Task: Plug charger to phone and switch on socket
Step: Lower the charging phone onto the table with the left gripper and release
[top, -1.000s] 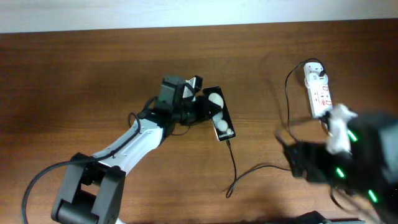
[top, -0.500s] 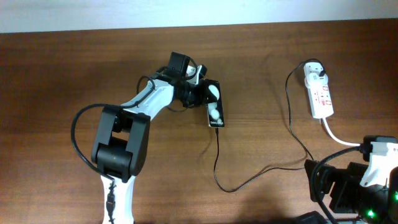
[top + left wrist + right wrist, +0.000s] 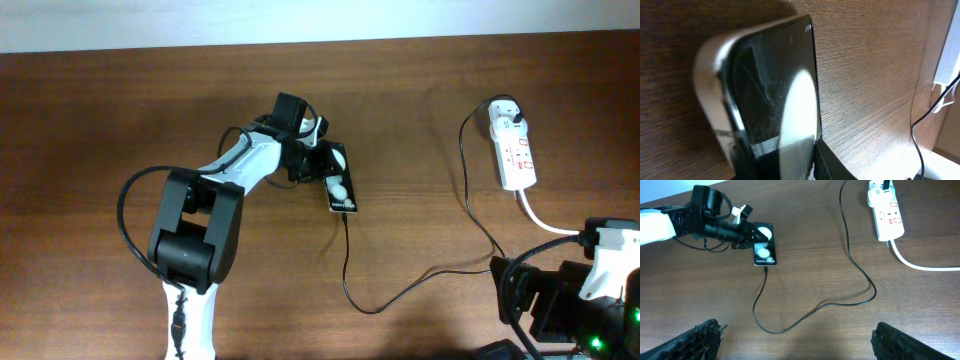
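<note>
Overhead: my left arm (image 3: 235,175) reaches up across the table (image 3: 120,110) from the near left edge, wrist bent right. The left gripper (image 3: 312,158) is narrow, opening at the left edge of the phone (image 3: 338,182). The phone lies near table centre, face up, long axis roughly toward me. The charger (image 3: 345,255) meets its lower edge, loops right and climbs to the socket (image 3: 515,155) at the far right, white plug seated in the strip's far-end outlet. I can't tell the switch position. The right arm (image 3: 570,300) is folded at the near right corner, and this view shows its fingers. Left wrist: glossy phone face up close with a white rim along its left edge, a dark finger (image 3: 832,165) at its right edge, and a sliver of socket and cable far right. Right wrist: this view shows the right gripper (image 3: 796,330), spread wide, holding nothing, high above the table. It also shows the connector tip touching the phone's port end, though I can't tell if it's seated.
</note>
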